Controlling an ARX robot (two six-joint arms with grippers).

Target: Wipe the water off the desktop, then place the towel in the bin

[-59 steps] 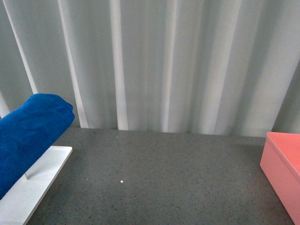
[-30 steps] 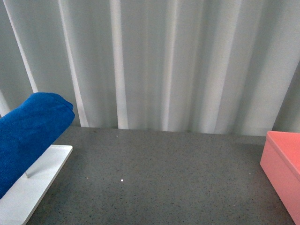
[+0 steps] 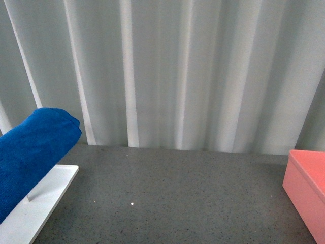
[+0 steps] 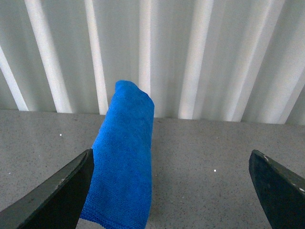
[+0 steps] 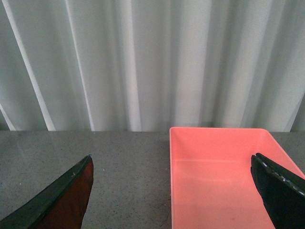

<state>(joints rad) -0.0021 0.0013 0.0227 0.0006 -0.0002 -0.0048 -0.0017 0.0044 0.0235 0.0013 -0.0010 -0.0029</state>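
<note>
Left hand (image 4: pixel 170 160), spread open, faced the draped blue towel (image 4: pixel 125 162); right hand (image 5: pixel 171 162), likewise open, overlooked the pink bin (image 5: pixel 217 130), its floor unseen from the front.

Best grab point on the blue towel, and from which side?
Probably best to pinch the towel across its narrow width, near the top of the fold. It lies as a long raised ridge above the white rack base, so the open left gripper should come down from above, straddling the ridge.
</note>
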